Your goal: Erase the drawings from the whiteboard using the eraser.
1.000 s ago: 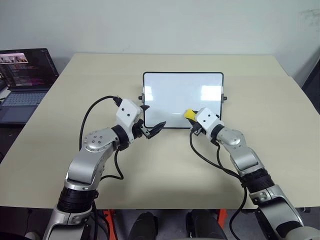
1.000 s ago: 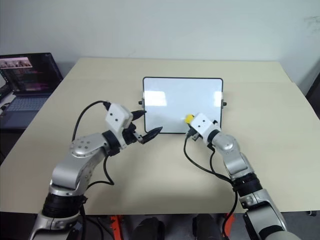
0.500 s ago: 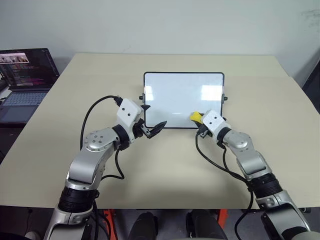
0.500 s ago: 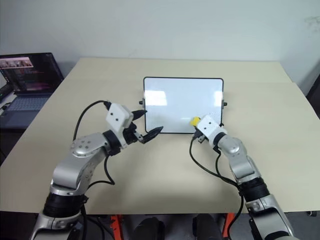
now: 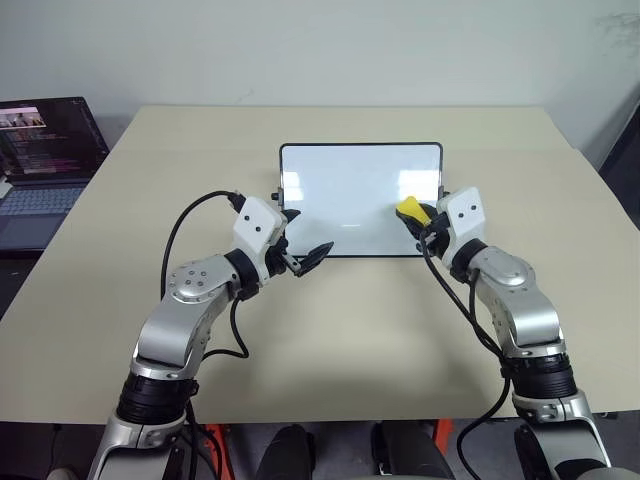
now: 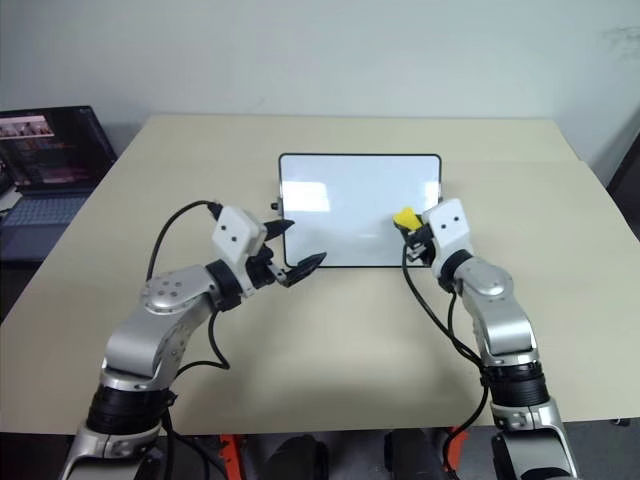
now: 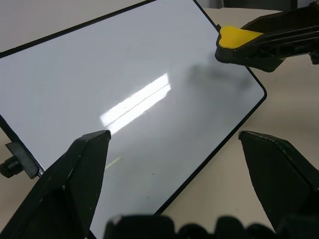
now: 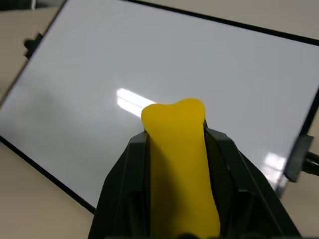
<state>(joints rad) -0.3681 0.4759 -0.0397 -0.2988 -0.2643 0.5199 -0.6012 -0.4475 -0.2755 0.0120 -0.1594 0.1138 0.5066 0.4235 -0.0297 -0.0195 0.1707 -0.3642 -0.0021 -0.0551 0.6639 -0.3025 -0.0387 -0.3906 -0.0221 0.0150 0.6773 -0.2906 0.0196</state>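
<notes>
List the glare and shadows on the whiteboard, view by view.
Left eye view: two soft bright patches on the whiteboard, upper left and upper right. Left wrist view: a bright diagonal streak mid-board and a grey smudge of shadow near the eraser. Right wrist view: a small glare streak just past the eraser in the right gripper.

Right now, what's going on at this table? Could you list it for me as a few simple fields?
Surface: beige table
Whiteboard: propped up at mid-table, face looks wiped, no drawings visible
Eraser: yellow block, pinched in the right gripper in front of the board's right part
Left gripper: fingers spread, holding nothing, by the board's lower left corner
Laptop: open, screen lit, at the table's far left
Task status: board appears clean
</notes>
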